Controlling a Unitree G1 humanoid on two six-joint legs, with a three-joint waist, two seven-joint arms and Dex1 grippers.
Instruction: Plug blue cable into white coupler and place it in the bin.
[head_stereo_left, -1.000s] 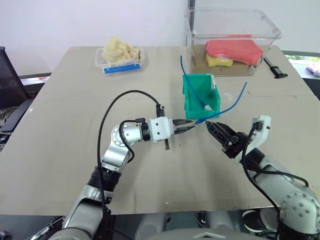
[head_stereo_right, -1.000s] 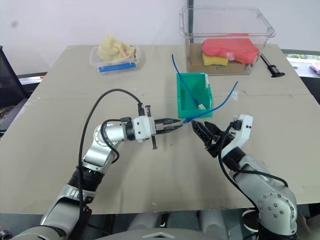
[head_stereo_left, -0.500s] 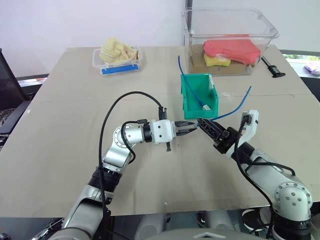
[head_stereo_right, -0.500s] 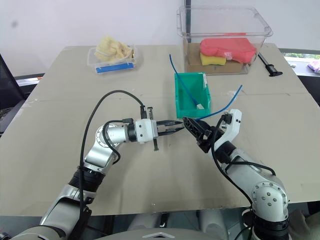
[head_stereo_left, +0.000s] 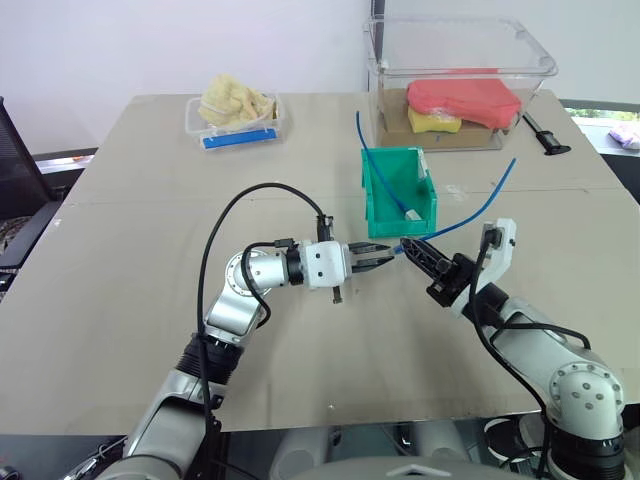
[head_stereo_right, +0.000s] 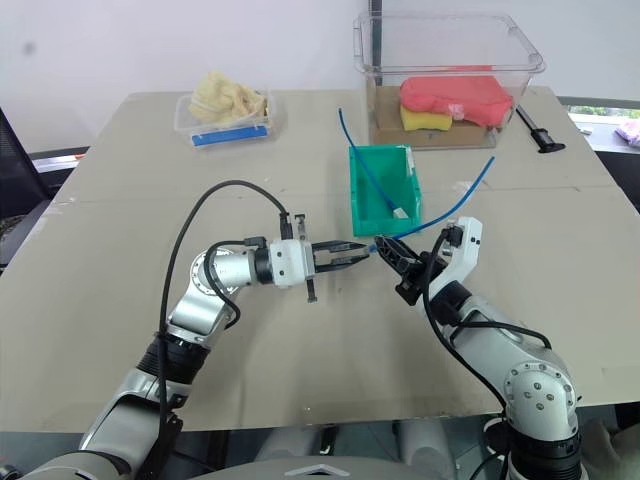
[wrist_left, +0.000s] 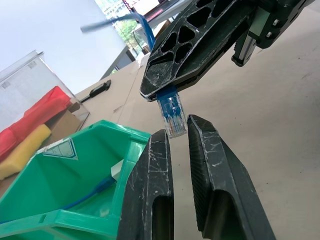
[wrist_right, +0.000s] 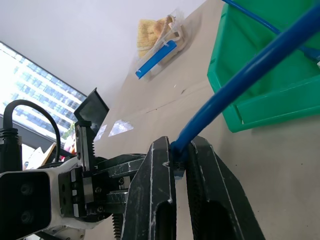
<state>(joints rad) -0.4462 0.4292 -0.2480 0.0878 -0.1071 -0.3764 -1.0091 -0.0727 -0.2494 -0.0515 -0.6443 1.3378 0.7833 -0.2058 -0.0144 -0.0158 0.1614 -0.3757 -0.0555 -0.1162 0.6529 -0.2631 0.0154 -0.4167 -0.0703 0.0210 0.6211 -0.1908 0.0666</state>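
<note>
My left gripper (head_stereo_left: 390, 257) points right over the table's middle, open at the tip of the clear plug (wrist_left: 171, 114) of the blue cable (head_stereo_left: 470, 210). My right gripper (head_stereo_left: 410, 246) meets it tip to tip and is shut on the same cable just behind the plug (wrist_right: 176, 150). From there the cable arcs up and away to the right. The green bin (head_stereo_left: 372, 200) stands just beyond both grippers. Inside it lies another blue cable (head_stereo_left: 380, 170) ending in a small white block (head_stereo_left: 412, 213), which looks like the white coupler.
A large clear tub (head_stereo_left: 460, 60) with red and yellow sponges stands at the back right, a black tool (head_stereo_left: 545, 135) beside it. A shallow clear tray (head_stereo_left: 238, 115) with a blue strip sits at the back left. A black wire (head_stereo_left: 240, 205) loops above my left arm.
My right gripper came in from the right to the left gripper's tips and shut on the blue cable behind the plug. The cable's free end rose. The left gripper stayed put.
</note>
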